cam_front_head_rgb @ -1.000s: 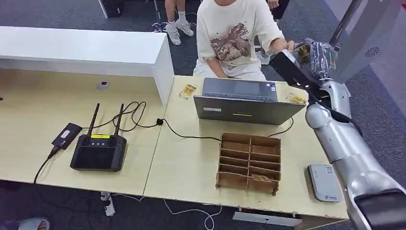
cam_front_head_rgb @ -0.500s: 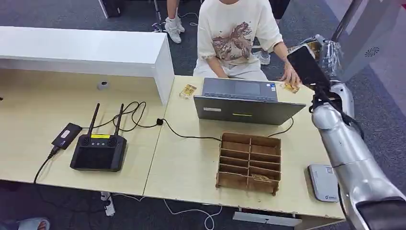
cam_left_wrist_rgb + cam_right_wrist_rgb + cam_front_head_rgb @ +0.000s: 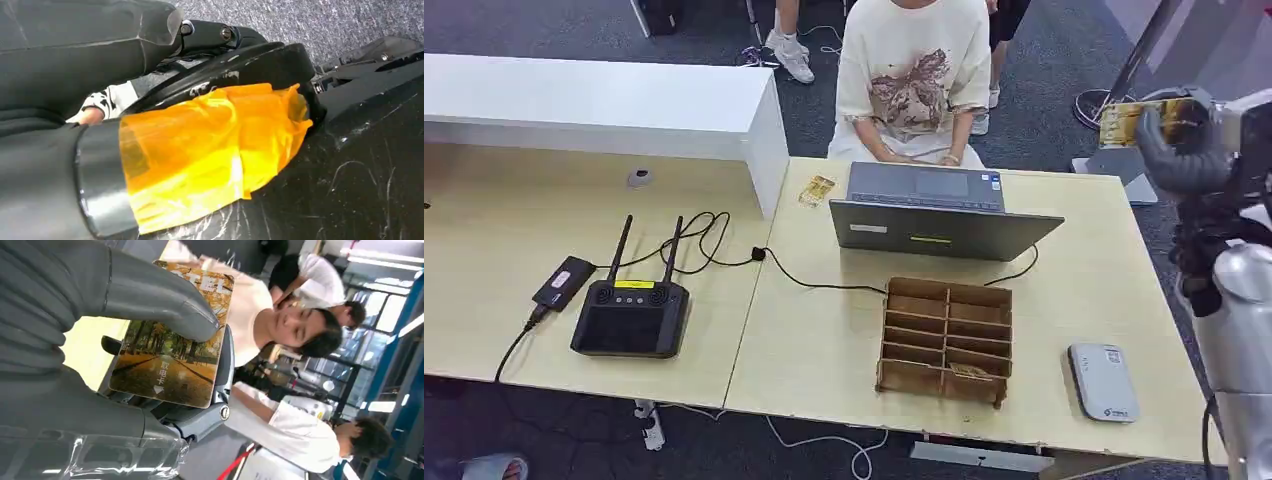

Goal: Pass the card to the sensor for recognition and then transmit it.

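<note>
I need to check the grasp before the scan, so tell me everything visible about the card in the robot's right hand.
The card is a thin, flat, glossy rectangle printed with a golden autumn avenue of trees, white characters and a small white arrow. The right hand holds it raised beyond the table's far right corner, thick grey thumb pressed on its printed face, darker fingers behind. Its free end sticks out of the grip, uncovered.

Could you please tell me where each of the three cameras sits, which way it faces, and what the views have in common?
Head view: high on the body, looking forward and down at the table, laptop and seated person; right arm shows.
Left wrist view: behind the left hand, facing dark robot parts and carpet; yellow tape wraps it.
Right wrist view: behind the right hand, facing people.
Shared: head and right wrist views show the card that hand holds.
</note>
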